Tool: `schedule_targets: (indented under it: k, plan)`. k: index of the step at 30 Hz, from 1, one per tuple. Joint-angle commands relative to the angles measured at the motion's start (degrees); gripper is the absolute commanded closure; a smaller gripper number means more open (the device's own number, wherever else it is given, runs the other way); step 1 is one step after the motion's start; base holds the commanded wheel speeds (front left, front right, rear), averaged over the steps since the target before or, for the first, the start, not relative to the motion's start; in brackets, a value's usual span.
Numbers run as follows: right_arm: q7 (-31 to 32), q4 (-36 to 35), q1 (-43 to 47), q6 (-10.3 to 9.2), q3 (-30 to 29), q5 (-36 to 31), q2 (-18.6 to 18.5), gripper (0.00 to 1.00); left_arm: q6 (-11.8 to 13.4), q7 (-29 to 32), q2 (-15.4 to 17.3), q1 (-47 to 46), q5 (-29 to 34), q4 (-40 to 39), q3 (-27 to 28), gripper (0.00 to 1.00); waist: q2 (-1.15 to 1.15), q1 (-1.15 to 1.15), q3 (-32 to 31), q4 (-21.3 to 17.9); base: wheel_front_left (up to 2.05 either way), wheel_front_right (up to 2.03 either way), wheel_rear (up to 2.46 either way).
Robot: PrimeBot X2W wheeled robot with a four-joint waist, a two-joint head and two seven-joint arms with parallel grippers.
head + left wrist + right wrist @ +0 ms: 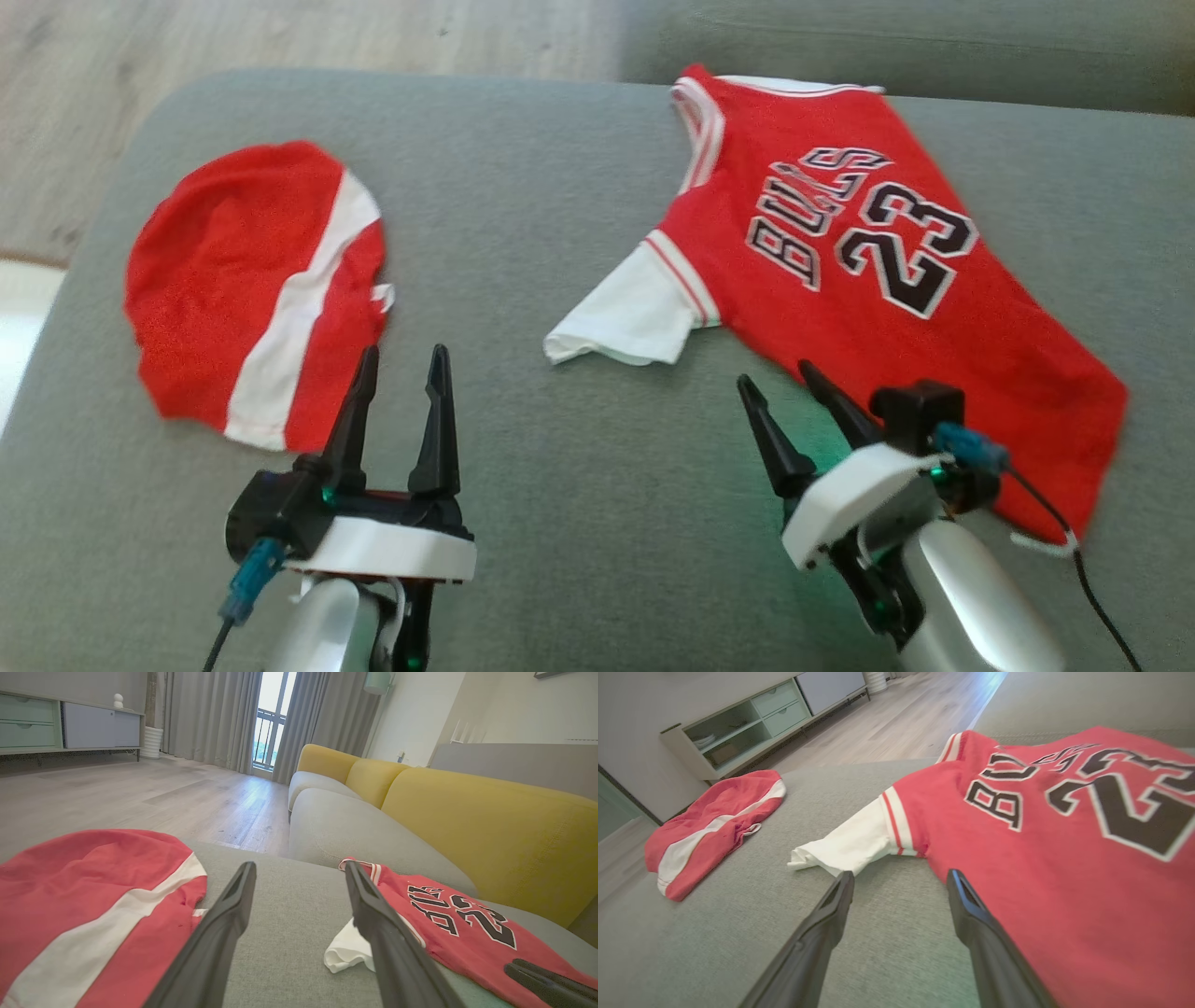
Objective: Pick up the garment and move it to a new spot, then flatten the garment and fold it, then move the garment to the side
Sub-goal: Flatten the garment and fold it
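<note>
Head view, slightly blurred. The jersey [980, 355] lies face up on the right half of the grey cushion [560, 467], collar at the far edge and hem toward the near right corner. Its far sleeve shows as a white strip at the far edge, and I lose the hem's near corner behind the right wrist. In the right wrist view, the jersey [1064, 882] is cut off at the right and bottom. In the left wrist view, the shorts [93, 891] are cut off at the left and bottom.

The right gripper [773, 373] has its fingers spread wide and empty. They straddle the jersey's near edge, one finger over red cloth and the other over bare cushion just short of the white sleeve [850, 842]. I cannot tell whether the tips touch the fabric.

The left gripper [405, 353] is likewise spread and empty, well apart from the jersey. Its tips are just beside the shorts [252, 280], which lie near the cushion's left edge.
</note>
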Motion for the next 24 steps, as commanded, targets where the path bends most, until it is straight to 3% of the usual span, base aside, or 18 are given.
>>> schedule_targets:
  k: [1, 11, 24]
  plan:
    - [0.73, -0.54, -3.68, 0.40, 2.28, 2.52, 0.59, 0.00, 0.06, -0.31, 0.40, -2.41, -0.41, -1.49, 1.39, 0.00, 0.00, 0.00, 1.05, 2.35, 0.00, 0.00, 0.00]
    - [3.80, 8.91, -10.43, 0.40, 7.10, 13.42, 0.60, 0.00, 0.16, -0.31, 0.40, -3.47, -0.85, -1.28, 0.10, 0.00, 0.00, 0.00, 3.15, 7.14, 0.00, 0.00, 0.00]
    - [0.99, 20.16, -18.68, 0.40, 11.09, 21.76, 0.60, 0.00, 0.68, -0.31, 0.40, -4.42, -1.56, -1.21, -1.49, 0.00, 0.00, 0.00, 5.03, 10.12, 0.00, 0.00, 0.00]
